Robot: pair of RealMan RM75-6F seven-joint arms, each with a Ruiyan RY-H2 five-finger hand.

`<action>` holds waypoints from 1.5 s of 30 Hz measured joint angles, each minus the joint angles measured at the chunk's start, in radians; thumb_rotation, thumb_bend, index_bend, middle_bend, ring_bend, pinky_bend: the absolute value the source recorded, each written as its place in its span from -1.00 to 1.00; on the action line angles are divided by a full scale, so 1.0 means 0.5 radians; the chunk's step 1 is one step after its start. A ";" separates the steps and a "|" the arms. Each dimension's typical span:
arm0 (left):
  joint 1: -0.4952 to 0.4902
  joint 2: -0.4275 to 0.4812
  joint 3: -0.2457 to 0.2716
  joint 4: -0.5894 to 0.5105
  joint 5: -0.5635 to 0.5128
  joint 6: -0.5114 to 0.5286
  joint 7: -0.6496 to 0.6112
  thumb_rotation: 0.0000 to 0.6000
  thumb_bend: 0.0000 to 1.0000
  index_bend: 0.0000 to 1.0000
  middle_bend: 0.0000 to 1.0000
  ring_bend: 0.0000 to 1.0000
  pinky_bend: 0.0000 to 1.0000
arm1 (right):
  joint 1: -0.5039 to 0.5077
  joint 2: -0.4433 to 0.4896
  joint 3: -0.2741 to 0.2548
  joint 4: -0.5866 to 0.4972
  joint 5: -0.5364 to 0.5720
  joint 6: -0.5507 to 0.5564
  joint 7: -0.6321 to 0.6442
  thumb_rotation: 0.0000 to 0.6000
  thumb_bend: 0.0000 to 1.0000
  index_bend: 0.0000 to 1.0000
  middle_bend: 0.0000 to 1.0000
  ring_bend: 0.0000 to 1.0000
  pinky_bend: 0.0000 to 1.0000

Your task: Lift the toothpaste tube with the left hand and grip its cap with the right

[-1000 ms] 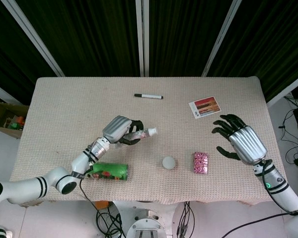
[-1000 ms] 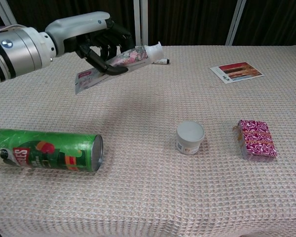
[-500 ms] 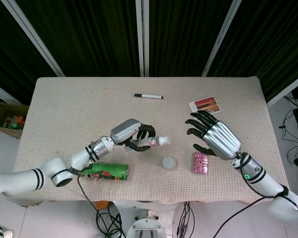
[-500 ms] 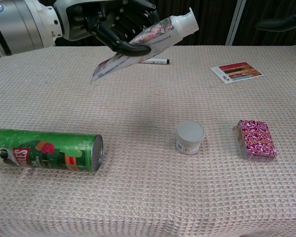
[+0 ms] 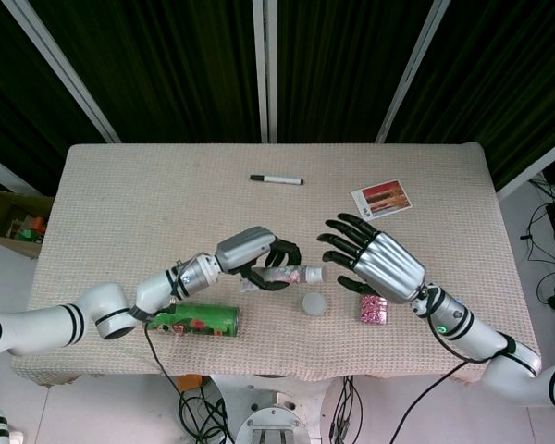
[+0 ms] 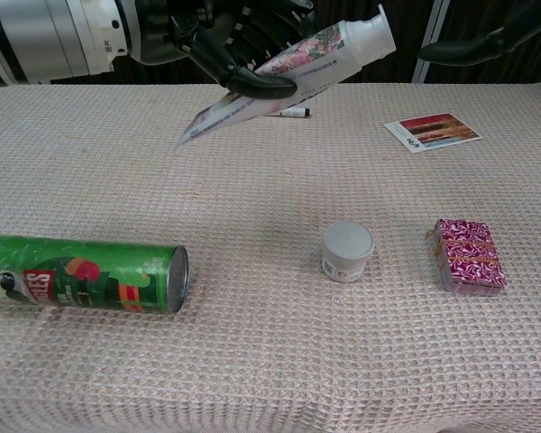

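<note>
My left hand (image 5: 255, 258) (image 6: 221, 32) grips the toothpaste tube (image 5: 291, 276) (image 6: 288, 72) around its middle and holds it in the air above the table. The tube is pink-patterned and tilted, its flat crimped end (image 6: 194, 135) low and its white cap (image 5: 315, 275) (image 6: 380, 30) high, pointing toward my right hand. My right hand (image 5: 375, 264) (image 6: 487, 41) hovers open just to the right of the cap, fingers spread, a short gap from it. In the chest view only its dark fingertips show at the top right.
A green can (image 5: 200, 321) (image 6: 81, 273) lies on its side at the front left. A small white jar (image 5: 314, 303) (image 6: 347, 250) and a pink patterned pack (image 5: 374, 309) (image 6: 469, 255) sit front centre-right. A black marker (image 5: 276, 179) and a card (image 5: 382, 198) (image 6: 431, 131) lie farther back.
My left hand has lifted the tube higher and carried it rightward. My right hand has swept in from the right edge to just beside the cap, still holding nothing.
</note>
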 measured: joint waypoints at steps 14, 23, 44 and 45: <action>-0.079 0.036 0.043 -0.020 -0.029 -0.015 -0.067 1.00 0.71 0.40 0.46 0.27 0.29 | 0.067 -0.046 -0.033 0.028 -0.022 0.060 0.014 1.00 -0.65 -0.03 -0.37 -0.73 -0.58; -0.102 0.060 0.066 -0.041 -0.038 -0.011 -0.080 1.00 0.71 0.40 0.46 0.27 0.29 | 0.094 -0.051 -0.052 0.022 -0.007 0.064 0.002 1.00 -0.64 0.12 -0.34 -0.72 -0.58; -0.117 0.073 0.087 -0.038 -0.100 -0.006 -0.221 0.86 0.71 0.40 0.46 0.27 0.29 | 0.148 -0.129 -0.052 0.057 0.019 0.101 -0.015 1.00 -0.54 0.57 -0.24 -0.70 -0.57; -0.114 0.072 0.089 -0.034 -0.103 -0.003 -0.235 0.85 0.71 0.40 0.46 0.27 0.29 | 0.148 -0.139 -0.051 0.065 0.021 0.110 -0.014 1.00 -0.53 0.58 -0.24 -0.70 -0.57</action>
